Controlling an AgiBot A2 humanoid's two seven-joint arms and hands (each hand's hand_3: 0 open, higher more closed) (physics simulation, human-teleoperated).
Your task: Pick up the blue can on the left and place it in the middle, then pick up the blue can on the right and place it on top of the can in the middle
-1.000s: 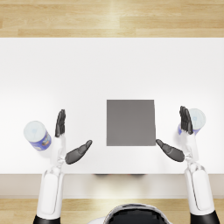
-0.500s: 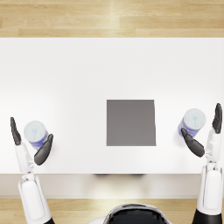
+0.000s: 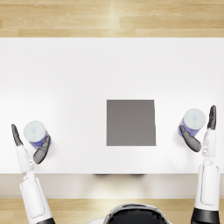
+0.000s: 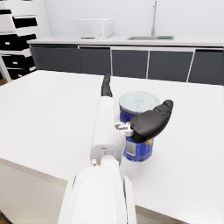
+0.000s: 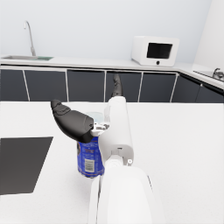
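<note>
The left blue can (image 3: 36, 133) stands upright near the table's front left. My left hand (image 3: 27, 151) straddles it, with straight fingers (image 3: 16, 134) on its outer side and the thumb (image 3: 42, 151) on its inner side, spread and not clamped. In the left wrist view the thumb (image 4: 151, 122) lies across the can (image 4: 139, 148). The right blue can (image 3: 192, 121) stands at the front right. My right hand (image 3: 206, 141) brackets it the same way, fingers (image 3: 212, 117) outside and thumb (image 3: 190, 139) inside. The right wrist view shows that thumb (image 5: 72, 121) in front of the can (image 5: 89, 162).
A dark grey square mat (image 3: 131, 122) lies flat in the middle of the white table (image 3: 87, 70), between the two cans. The table's front edge runs just below both hands. Kitchen counters, a sink and a microwave (image 5: 155, 50) stand far behind.
A second ago both hands were on the inner sides of the cans. They have swung outward and now straddle them. Over the last half second little has moved; the cans stayed put.
</note>
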